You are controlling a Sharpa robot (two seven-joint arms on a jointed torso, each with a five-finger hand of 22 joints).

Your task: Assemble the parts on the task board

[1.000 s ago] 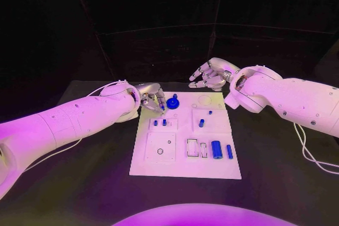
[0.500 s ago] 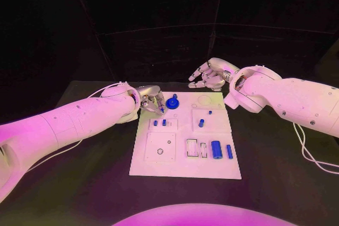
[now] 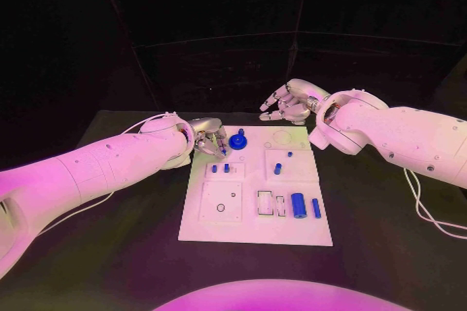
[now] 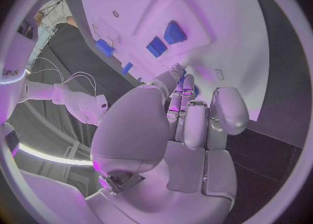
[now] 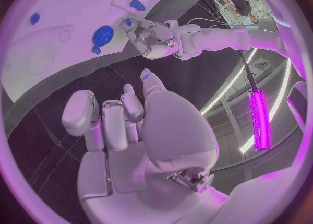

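Observation:
The white task board [image 3: 255,227] lies mid-table. At its far left corner a blue gear [image 3: 238,143] with a knob stands on it. My left hand [image 3: 208,139] hangs right beside the gear with its fingertips pinching a small blue peg over the board. The right wrist view shows that left hand [image 5: 154,36] next to the gear [image 5: 101,35]. My right hand [image 3: 289,100] hovers over the board's far edge, fingers spread, holding nothing. Two small blue pegs [image 3: 220,168] stand just nearer than the left hand.
More blue parts sit on the board: a short peg [image 3: 277,168], a thick cylinder [image 3: 299,206] and a thin pin [image 3: 316,208] on its right side. A cable [image 3: 428,210] trails on the table at the right.
The left hand's fingers have shifted very slightly beside the gear. The right hand and the parts stay where they were.

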